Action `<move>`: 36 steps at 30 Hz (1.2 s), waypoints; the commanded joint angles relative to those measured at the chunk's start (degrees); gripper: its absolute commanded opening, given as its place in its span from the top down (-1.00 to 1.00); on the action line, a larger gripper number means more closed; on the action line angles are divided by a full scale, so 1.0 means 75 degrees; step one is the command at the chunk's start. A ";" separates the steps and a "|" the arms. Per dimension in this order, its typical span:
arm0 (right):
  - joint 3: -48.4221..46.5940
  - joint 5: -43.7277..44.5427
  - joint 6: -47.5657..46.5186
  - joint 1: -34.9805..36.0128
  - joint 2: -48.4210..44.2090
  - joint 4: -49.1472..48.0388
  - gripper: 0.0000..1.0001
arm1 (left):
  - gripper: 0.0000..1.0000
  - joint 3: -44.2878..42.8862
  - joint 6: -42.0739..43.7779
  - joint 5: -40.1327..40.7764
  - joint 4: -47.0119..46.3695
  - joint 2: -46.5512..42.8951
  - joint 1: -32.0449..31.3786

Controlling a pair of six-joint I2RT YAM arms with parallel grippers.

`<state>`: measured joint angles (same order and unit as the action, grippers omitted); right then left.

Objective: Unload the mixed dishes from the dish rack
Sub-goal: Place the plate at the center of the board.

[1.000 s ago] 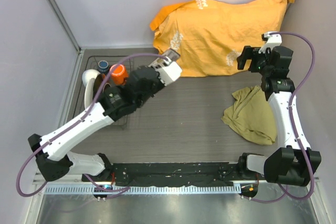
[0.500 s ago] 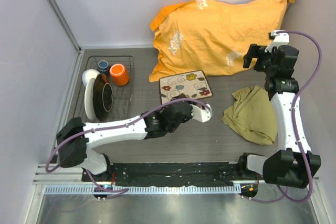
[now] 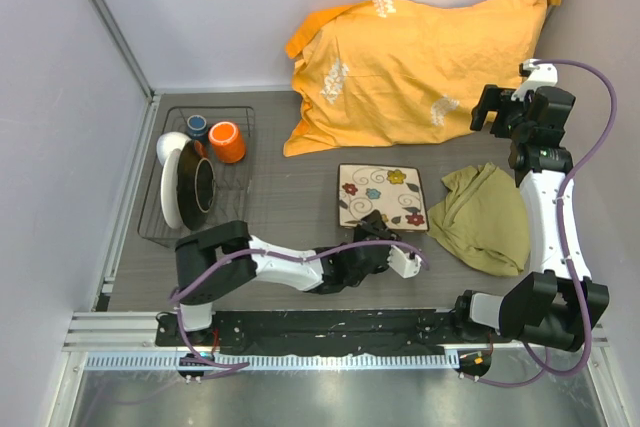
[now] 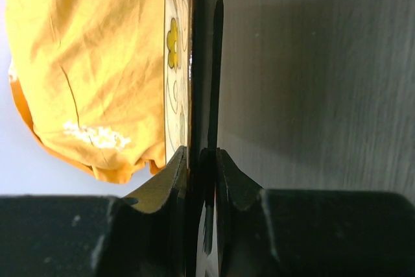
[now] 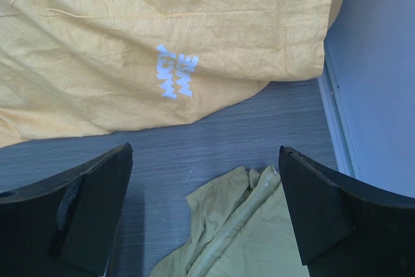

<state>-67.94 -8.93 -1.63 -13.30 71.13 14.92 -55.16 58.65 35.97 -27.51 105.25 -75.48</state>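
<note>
The left gripper is pinched on the near edge of the square white plate with coloured flowers, which sits face up over the middle of the grey wood-grain table, well right of the dark wire dish rack. In the left wrist view the left gripper has both fingers pressed against the plate, seen edge-on as a thin sliver. The pinched edge of the plate is held clear of the table.

The rack holds a round white plate and a dark round dish standing on edge, the white bowl behind them, the orange mug and the small dark blue cup; the bowl is partly hidden by the plate.

The right gripper hangs with its jaws spread wide and nothing between them, above the gap between the crumpled orange cloth and the olive-green cloth. The plate's right edge lies just beside the olive-green cloth; bare table lies between the plate and the rack
</note>
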 commanded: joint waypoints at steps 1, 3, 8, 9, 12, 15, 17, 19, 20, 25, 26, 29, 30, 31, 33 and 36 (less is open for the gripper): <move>-0.0058 -0.0180 -0.0029 -0.0055 0.0043 -0.0219 -0.99 | 1.00 -0.0286 0.0827 0.0677 -0.3138 0.0133 -0.0119; -0.0058 -0.0216 -0.0029 -0.0043 0.0066 -0.0220 -0.99 | 1.00 -0.0345 0.1003 0.0735 -0.3386 0.0460 -0.0143; -0.0035 -0.0310 -0.0006 -0.0043 0.0101 -0.0243 -0.99 | 1.00 -0.0474 0.1063 0.0759 -0.3773 0.0919 -0.0154; -0.0023 -0.0321 -0.0006 -0.0043 0.0090 -0.0243 -0.99 | 1.00 -0.0497 0.1051 0.0736 -0.3785 0.0978 -0.0154; -0.0011 -0.0345 -0.0006 -0.0043 0.0113 -0.0254 -0.99 | 1.00 -0.0614 0.1027 0.0736 -0.3844 0.1212 -0.0154; 0.0000 -0.0356 0.0006 -0.0043 0.0125 -0.0266 -0.99 | 1.00 -0.0802 0.1016 0.0829 -0.3844 0.1400 -0.0154; 0.0012 -0.0356 -0.0006 -0.0043 0.0125 -0.0266 -0.99 | 1.00 -0.0919 0.1016 0.0830 -0.3832 0.1505 -0.0154; 0.0024 -0.0380 -0.0006 -0.0055 0.0148 -0.0290 -0.99 | 1.00 -0.0978 0.1027 0.0841 -0.3821 0.1575 -0.0154; 0.0024 -0.0380 -0.0006 -0.0043 0.0125 -0.0278 -0.99 | 1.00 -0.1048 0.1050 0.0841 -0.3821 0.1657 -0.0154; 0.0036 -0.0403 -0.0006 -0.0043 0.0102 -0.0290 -0.99 | 1.00 -0.1212 0.1121 0.0900 -0.3716 0.1904 -0.0154; 0.0036 -0.0403 -0.0006 -0.0043 0.0090 -0.0290 -0.99 | 1.00 -0.1224 0.1121 0.0912 -0.3680 0.1973 -0.0143; 0.0047 -0.0427 0.0018 -0.0055 0.0101 -0.0313 -0.99 | 1.00 -0.1282 0.1121 0.0912 -0.3598 0.2056 -0.0143; 0.0059 -0.0438 0.0006 -0.0043 0.0101 -0.0290 -0.99 | 1.00 -0.1283 0.1109 0.0900 -0.3552 0.2068 -0.0119; 0.0059 -0.0450 0.0006 -0.0055 0.0101 -0.0301 -0.99 | 0.99 -0.1317 0.1098 0.0900 -0.3435 0.2091 -0.0119; 0.0059 -0.0439 0.0006 -0.0055 0.0101 -0.0301 -1.00 | 0.96 -0.1353 0.1051 0.0900 -0.3341 0.2080 -0.0096; 0.0071 -0.0438 0.0006 -0.0055 0.0090 -0.0325 -0.99 | 0.92 -0.1365 0.0945 0.0876 -0.3118 0.2080 -0.0073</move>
<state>-67.55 -11.55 -1.58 -13.37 72.07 15.00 -61.19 64.90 39.07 -41.93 122.91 -76.42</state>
